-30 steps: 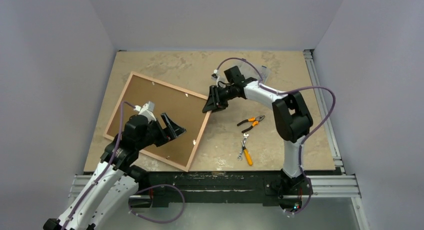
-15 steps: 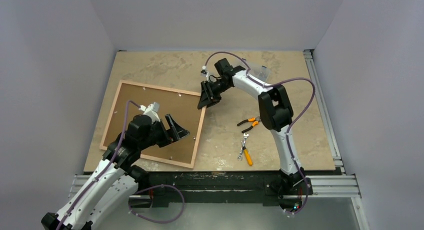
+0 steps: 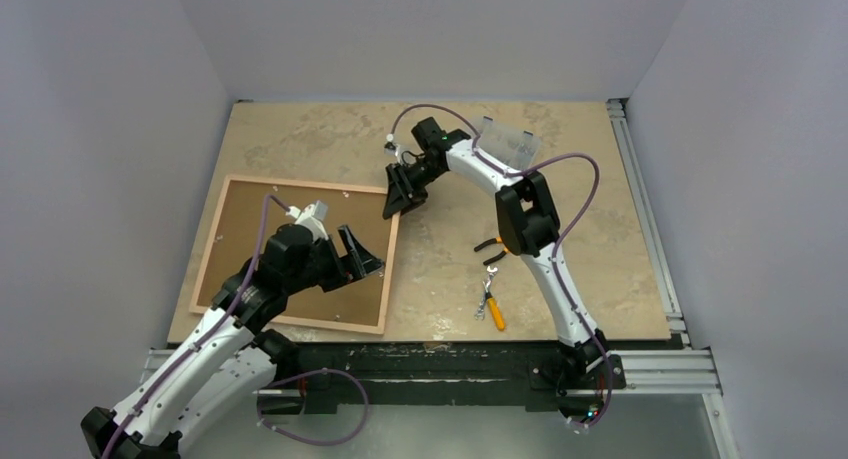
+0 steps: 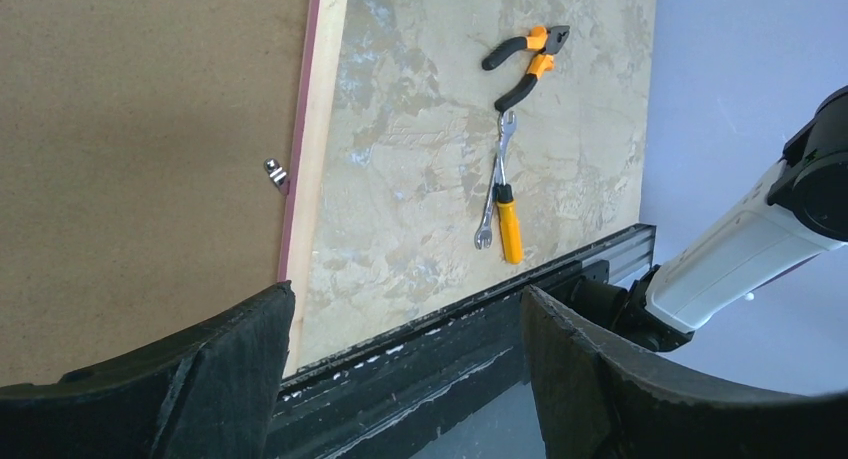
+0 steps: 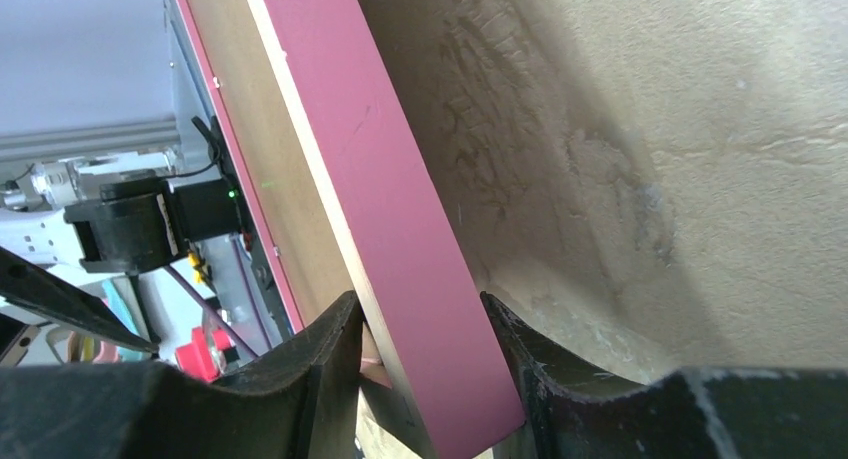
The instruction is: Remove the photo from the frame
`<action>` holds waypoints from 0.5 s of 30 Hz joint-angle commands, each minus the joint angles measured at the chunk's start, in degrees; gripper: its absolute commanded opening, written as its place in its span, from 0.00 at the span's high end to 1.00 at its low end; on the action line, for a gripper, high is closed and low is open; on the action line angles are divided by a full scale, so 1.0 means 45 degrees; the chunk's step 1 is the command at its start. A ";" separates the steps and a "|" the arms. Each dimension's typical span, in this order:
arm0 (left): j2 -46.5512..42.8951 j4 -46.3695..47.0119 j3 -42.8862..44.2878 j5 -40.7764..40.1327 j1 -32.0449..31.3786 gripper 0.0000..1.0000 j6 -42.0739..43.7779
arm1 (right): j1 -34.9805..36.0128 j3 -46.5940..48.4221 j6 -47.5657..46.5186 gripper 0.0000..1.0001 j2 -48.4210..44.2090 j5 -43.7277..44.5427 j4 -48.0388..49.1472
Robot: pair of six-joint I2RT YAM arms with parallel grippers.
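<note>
The pink frame (image 3: 391, 259) lies face down on the table, left of centre. Its brown backing board (image 3: 250, 234) faces up, so the photo's printed side is hidden. My right gripper (image 3: 397, 201) is shut on the frame's far right corner; in the right wrist view the pink edge (image 5: 400, 229) sits clamped between its fingers (image 5: 310, 369). My left gripper (image 3: 362, 254) is open and empty, hovering over the frame's right edge. In the left wrist view the backing board (image 4: 140, 129), the frame edge (image 4: 312, 129) and a small metal clip (image 4: 274, 172) show.
Orange-handled pliers (image 3: 490, 245) lie right of the frame, partly under the right arm, also in the left wrist view (image 4: 525, 54). A wrench and an orange-handled screwdriver (image 3: 492, 304) lie near the front edge. A clear plastic piece (image 3: 505, 139) sits at the back.
My right gripper has pulled the frame's far right corner leftwards, turning the frame until it lies square to the table. The left gripper has shifted slightly right over the frame.
</note>
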 commanded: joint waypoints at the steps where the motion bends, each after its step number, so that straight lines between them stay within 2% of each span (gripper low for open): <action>1: -0.0110 0.0285 0.0612 -0.0368 -0.0132 0.20 -0.0101 | 0.0417 0.0445 -0.3514 1.00 0.0003 0.3687 0.1507; 4: -0.0074 0.0373 0.0642 -0.0538 -0.0192 0.20 -0.0050 | 0.0422 0.0435 -0.3537 1.00 -0.0028 0.4097 0.1709; 5: -0.0026 0.0364 0.0687 -0.0585 -0.0202 0.19 -0.0033 | 0.0422 0.0550 -0.3540 0.96 0.0004 0.4280 0.1648; 8: 0.0009 0.0125 0.1010 -0.0687 -0.0198 0.19 0.0105 | 0.0450 0.0751 -0.3281 0.61 -0.0104 0.5557 0.1481; 10: -0.0035 0.0017 0.1221 -0.0847 -0.0210 0.17 0.0340 | 0.0520 0.0658 -0.2785 0.44 -0.0547 0.7120 0.1488; 13: 0.0008 -0.0522 0.1898 -0.1383 -0.0216 0.16 0.0904 | 0.0487 0.0757 -0.1665 0.26 -0.1241 0.8873 0.1119; 15: 0.0106 -0.0901 0.2601 -0.1648 -0.0214 0.15 0.1378 | 0.0408 0.0538 -0.0925 0.24 -0.1941 1.0167 0.0868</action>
